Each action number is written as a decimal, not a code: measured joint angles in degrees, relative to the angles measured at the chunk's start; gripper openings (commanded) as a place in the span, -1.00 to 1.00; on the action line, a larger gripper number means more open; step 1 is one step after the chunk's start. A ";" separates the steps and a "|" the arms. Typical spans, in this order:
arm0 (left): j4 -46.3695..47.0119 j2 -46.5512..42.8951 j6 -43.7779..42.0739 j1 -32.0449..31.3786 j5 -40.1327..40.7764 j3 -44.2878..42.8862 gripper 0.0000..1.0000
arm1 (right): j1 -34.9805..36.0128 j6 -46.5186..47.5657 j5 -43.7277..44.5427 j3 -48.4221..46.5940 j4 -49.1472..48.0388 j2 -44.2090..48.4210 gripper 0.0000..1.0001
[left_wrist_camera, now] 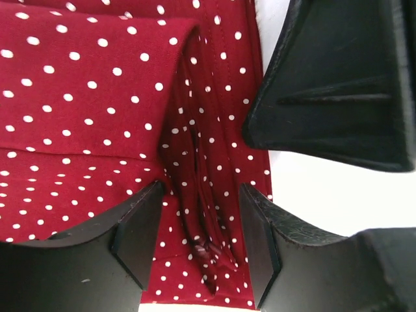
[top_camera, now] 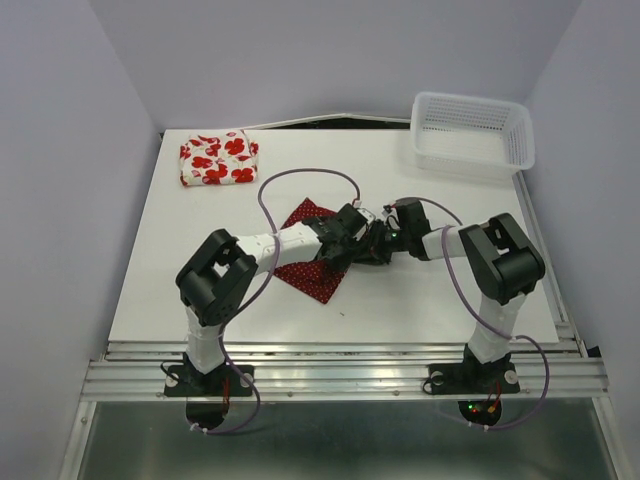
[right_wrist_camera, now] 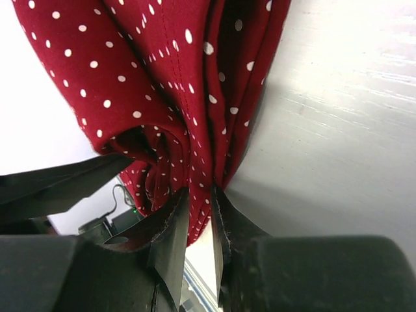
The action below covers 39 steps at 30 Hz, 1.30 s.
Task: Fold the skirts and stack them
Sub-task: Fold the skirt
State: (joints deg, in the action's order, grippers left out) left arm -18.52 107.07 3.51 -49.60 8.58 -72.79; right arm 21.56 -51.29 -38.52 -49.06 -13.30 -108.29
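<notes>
right hand [right_wrist_camera: 198, 195] part open around the dotted dark red skirt [right_wrist_camera: 130, 65], left hand [left_wrist_camera: 201, 192] released astride a fold of it

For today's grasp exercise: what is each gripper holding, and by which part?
Right gripper, part open, straddles bunched folds of the dark red skirt; left gripper, open, straddles a fold.

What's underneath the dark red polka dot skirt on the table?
Only the white table shows around the dark red skirt. One edge lies between the right arm's fingers. Whatever lies beneath the rest is hidden by the cloth itself.
</notes>
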 measured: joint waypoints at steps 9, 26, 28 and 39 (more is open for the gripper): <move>-0.20 2.47 0.44 -0.26 1.81 -0.59 -0.64 | -0.13 0.04 0.55 -0.31 -0.17 -1.11 -0.50; -4.52 -3.69 -0.31 -0.28 2.36 -1.29 -1.00 | -0.11 0.00 -0.02 -1.57 0.70 -2.36 -0.56; -5.03 -4.09 -0.48 -0.28 2.12 -1.97 -1.00 | -0.11 -0.11 -0.26 -1.88 0.70 -2.67 -0.56; -7.28 -4.11 -0.46 -0.33 -2.60 -3.74 -1.00 | -0.11 -0.44 -0.46 -2.01 0.68 -2.84 -0.55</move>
State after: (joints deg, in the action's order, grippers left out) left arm -25.80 102.96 3.05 -49.93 5.98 -76.53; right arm 21.45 -51.72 -38.98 -51.07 -12.62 -111.13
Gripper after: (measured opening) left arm 0.150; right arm 0.221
